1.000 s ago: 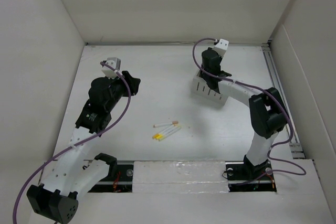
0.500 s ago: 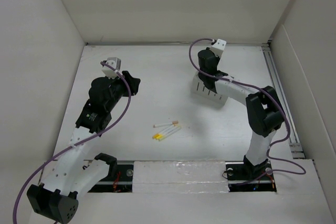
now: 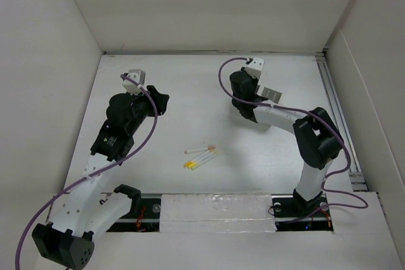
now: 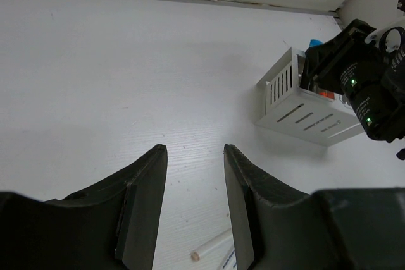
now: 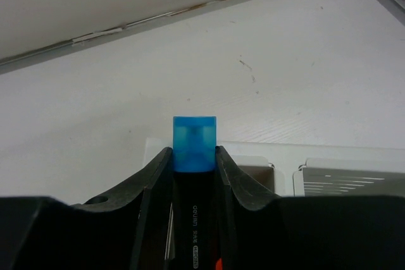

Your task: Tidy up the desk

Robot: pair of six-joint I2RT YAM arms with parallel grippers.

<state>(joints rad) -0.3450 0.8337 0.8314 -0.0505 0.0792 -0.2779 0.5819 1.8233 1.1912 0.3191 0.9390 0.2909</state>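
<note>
The desk (image 3: 190,86) is a wide matte white tabletop. My right gripper (image 5: 193,150) is shut on a black marker with a blue cap (image 5: 194,134), held just above the white slotted organizer box (image 5: 354,162). From the top, that gripper (image 3: 245,107) hides most of the organizer (image 3: 272,95). The left wrist view shows the organizer (image 4: 304,109) with the marker's blue cap (image 4: 314,43) at its top edge. My left gripper (image 4: 195,150) hangs open over bare desk with nothing between its fingers, left of the loose pens (image 3: 201,156).
Several thin pens with yellow and orange ends lie together near the desk's middle front. White wall panels (image 3: 209,4) close in the back and both sides. A metal rail (image 3: 338,118) runs along the right edge.
The right arm has swung its wrist to the left with the marker, and now covers most of the organizer. The left arm has not moved.
</note>
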